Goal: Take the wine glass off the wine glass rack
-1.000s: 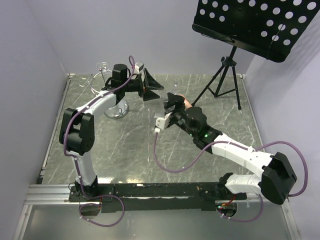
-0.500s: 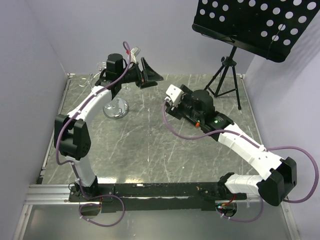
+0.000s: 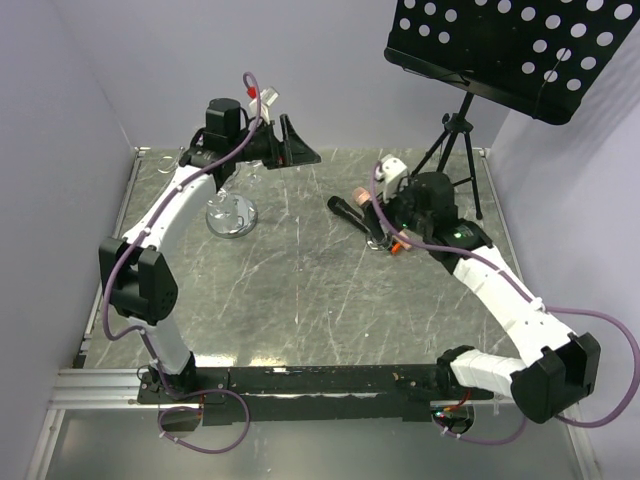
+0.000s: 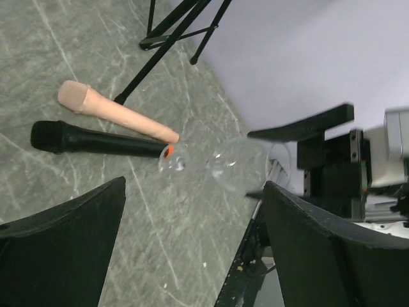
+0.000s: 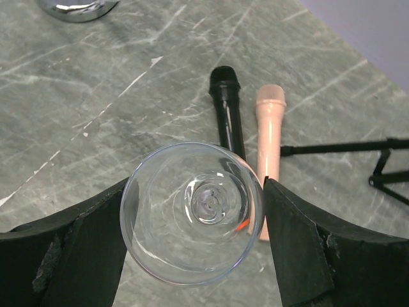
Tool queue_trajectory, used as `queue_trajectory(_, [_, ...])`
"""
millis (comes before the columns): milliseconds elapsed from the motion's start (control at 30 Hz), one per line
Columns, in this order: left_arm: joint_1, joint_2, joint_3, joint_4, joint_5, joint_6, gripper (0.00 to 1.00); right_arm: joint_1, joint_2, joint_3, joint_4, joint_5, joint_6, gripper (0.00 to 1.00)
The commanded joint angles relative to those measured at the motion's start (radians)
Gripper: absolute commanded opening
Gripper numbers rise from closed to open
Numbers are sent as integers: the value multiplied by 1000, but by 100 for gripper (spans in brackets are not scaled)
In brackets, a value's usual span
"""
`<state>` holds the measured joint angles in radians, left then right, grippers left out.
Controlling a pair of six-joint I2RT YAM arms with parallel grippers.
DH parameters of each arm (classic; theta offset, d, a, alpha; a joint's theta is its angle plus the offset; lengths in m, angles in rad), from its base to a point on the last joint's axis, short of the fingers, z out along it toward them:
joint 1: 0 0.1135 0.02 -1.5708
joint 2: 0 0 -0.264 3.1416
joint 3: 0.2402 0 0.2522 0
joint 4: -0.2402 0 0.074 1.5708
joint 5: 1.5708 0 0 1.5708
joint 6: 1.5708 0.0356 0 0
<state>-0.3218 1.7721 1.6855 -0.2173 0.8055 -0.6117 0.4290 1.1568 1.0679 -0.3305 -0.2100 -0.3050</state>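
The wine glass [image 5: 195,220] is off the wine glass rack [image 3: 232,216] and out at about 2 o'clock on the table [image 3: 300,300]. The right gripper [image 5: 195,188] pinches it by the bowl, pressing the rim from both sides. Holding the bowl from above lets the stem hang down, foot toward the marble, which looks to me like preparation for a set-down. I can't tell whether the foot touches yet. At 12 o'clock in the wrist view lie a black microphone [image 5: 227,115] and a peach-coloured microphone [image 5: 268,137], so the landing spot looks tight. The left gripper [image 4: 192,252] hovers high at 11 o'clock by the rack's top, jaws wide apart and holding nothing. The rack's base sits at 10 o'clock, well apart from the glass.
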Motion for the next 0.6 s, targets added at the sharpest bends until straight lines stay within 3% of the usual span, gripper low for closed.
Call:
queue_trajectory(0, [3,-77,69,-91,-22,139,91,-96,-77,9,22,-49,73,53])
queue_trajectory(567, [49,-169,25,-143,-89,245,93,-459,-121,-60,4,-100,107,53])
